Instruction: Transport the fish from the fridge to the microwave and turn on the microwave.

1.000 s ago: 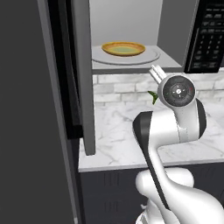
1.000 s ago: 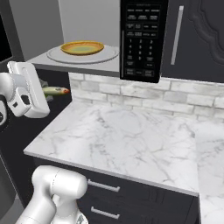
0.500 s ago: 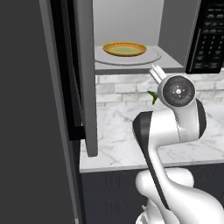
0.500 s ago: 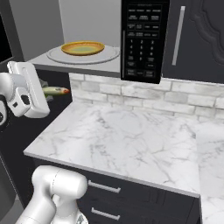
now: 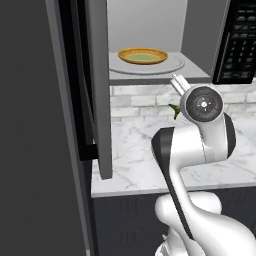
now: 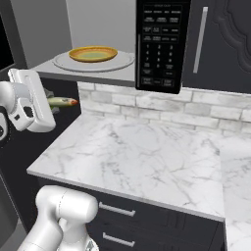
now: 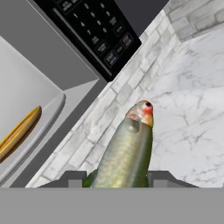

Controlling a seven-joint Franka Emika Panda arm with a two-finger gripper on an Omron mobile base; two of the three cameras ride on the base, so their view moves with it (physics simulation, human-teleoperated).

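Fish [image 7: 127, 155] clenched between the gripper [image 7: 117, 178] fingers, just below the open microwave [image 6: 162, 44] — still to go: onto its plate [image 6: 93, 54], door shut, start pressed

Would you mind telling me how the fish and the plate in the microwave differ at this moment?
The fish is slender and olive-green with a reddish head; the plate is round, shallow and orange-rimmed. The fish is held off the marble counter between the jaws of the gripper, below the open microwave; the plate rests inside on the turntable. The fish points out level; the plate lies flat.
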